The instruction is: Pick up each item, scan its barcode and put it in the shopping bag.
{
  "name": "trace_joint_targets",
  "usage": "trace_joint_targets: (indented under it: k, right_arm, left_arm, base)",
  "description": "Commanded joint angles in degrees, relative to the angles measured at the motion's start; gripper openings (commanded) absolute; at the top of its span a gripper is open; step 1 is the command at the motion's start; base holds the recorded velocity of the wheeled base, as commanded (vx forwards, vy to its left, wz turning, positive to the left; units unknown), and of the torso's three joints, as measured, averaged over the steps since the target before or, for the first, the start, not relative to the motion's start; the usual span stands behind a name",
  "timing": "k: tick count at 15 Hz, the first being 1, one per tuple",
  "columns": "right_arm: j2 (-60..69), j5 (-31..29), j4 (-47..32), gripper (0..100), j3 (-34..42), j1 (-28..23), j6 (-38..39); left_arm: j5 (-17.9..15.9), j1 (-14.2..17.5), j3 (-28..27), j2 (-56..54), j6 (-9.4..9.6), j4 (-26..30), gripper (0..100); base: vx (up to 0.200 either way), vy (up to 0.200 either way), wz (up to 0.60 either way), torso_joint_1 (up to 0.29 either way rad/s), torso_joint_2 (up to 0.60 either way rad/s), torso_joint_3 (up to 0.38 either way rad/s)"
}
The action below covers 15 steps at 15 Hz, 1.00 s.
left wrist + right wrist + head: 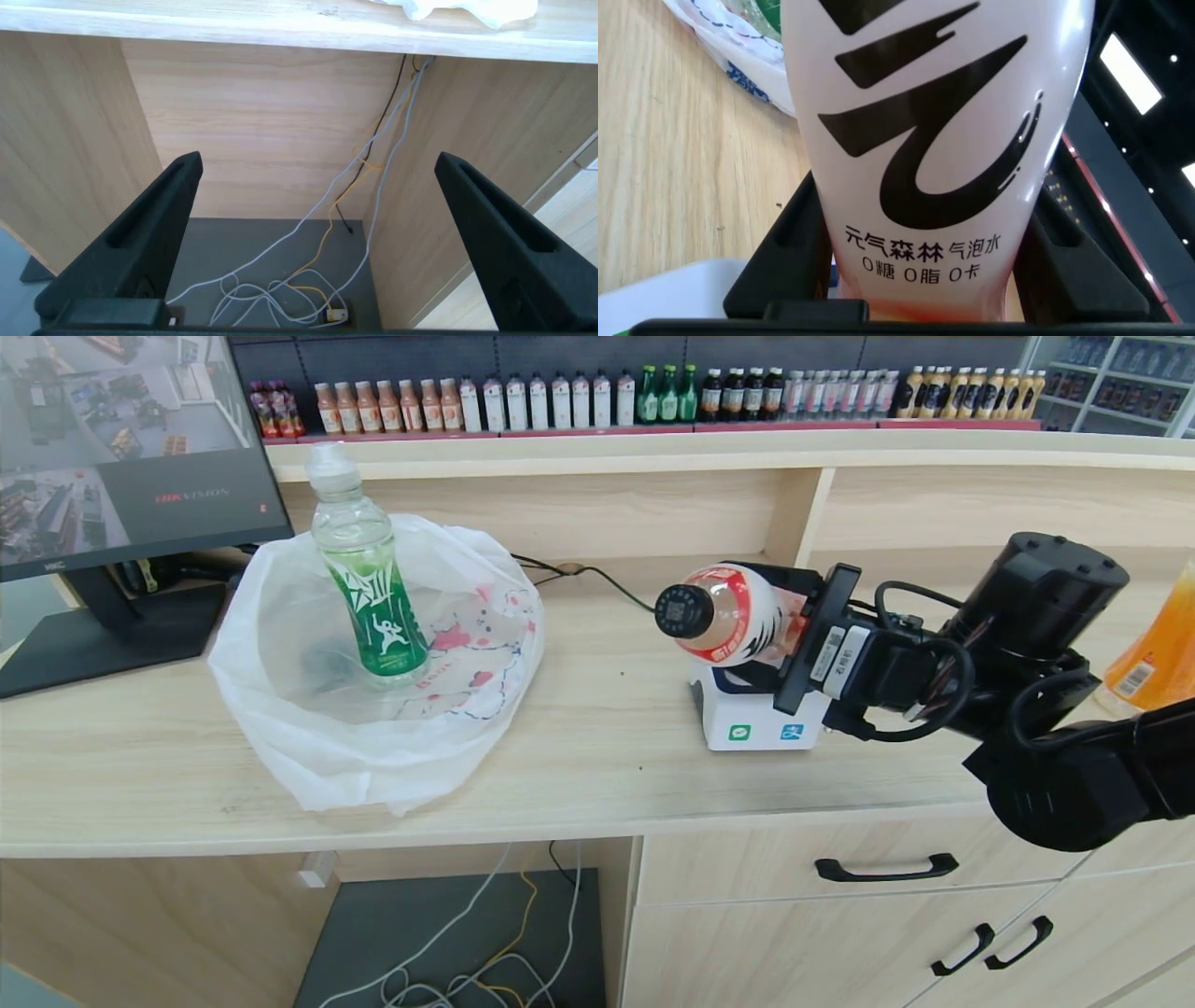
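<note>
Above the white box scanner (761, 728) on the wooden bench (607, 756), the right tool (764, 627) clamps a white-and-red plastic bottle (728, 613); the left tool (318, 168) gapes underneath.

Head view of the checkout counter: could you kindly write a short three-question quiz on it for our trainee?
1. True or false: the green-labelled bottle stands upright inside the shopping bag.
2. What does the right gripper hold? A) a cereal box B) the white bottle C) a tin can
3. Does the held bottle's cap point toward the shopping bag or away from it?

Key: 1 true; 2 B; 3 toward it.
</note>
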State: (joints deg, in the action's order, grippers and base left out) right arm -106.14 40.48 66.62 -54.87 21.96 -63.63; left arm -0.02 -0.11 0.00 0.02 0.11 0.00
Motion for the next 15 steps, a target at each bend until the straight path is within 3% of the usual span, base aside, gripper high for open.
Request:
trace_joint_targets:
  k: [1, 15]
  right_arm:
    - [0.1, 0.0, 0.0, 0, 0.3, 0.0, 0.0]
    - [-0.1, -0.5, 1.8, 0, 0.7, 0.1, 2.2]
  left_arm:
    - [0.0, 0.0, 0.0, 0.0, -0.02, 0.0, 100]
    - [0.0, 0.0, 0.0, 0.0, 0.07, 0.0, 100]
  base:
    - [0.000, 0.000, 0.00, 0.000, 0.00, 0.000]
    - [0.000, 0.000, 0.00, 0.000, 0.00, 0.000]
